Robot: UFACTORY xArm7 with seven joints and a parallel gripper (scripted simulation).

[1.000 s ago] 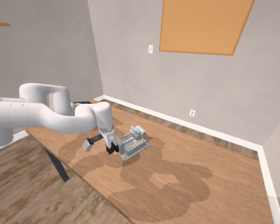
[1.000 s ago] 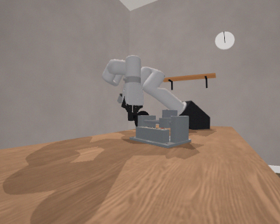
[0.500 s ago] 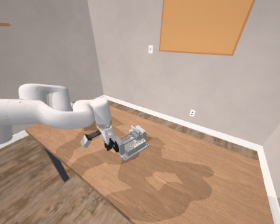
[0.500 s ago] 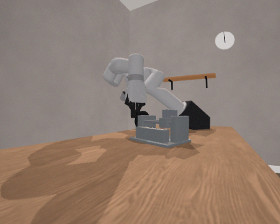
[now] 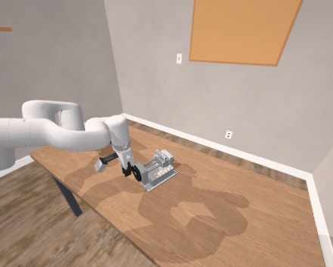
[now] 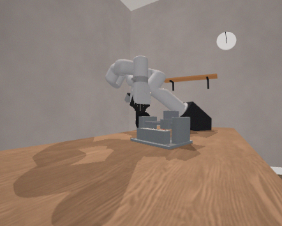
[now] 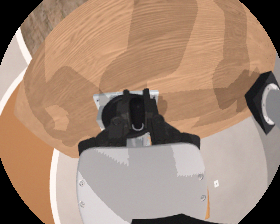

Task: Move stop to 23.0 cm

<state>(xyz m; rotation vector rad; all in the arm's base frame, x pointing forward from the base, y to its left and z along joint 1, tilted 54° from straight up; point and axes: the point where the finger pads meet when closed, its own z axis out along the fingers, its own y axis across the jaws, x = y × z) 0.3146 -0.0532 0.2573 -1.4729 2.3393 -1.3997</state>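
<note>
On the wooden table (image 5: 222, 211) in a grey-walled room, the grey stop fixture (image 5: 159, 171) sits left of centre in the top view, its long axis running up-right from the black handwheel (image 5: 136, 174) at its lower-left end, where the gripper (image 5: 129, 170) pinches the wheel, with open tabletop all around.

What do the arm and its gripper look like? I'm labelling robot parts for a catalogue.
The arm is glossy white, made of thick rounded tubular links with bulging joints and a grey band near the wrist. The gripper is black with short dark fingers. A small grey box sits beside the wrist. No cables or markings show.
</note>
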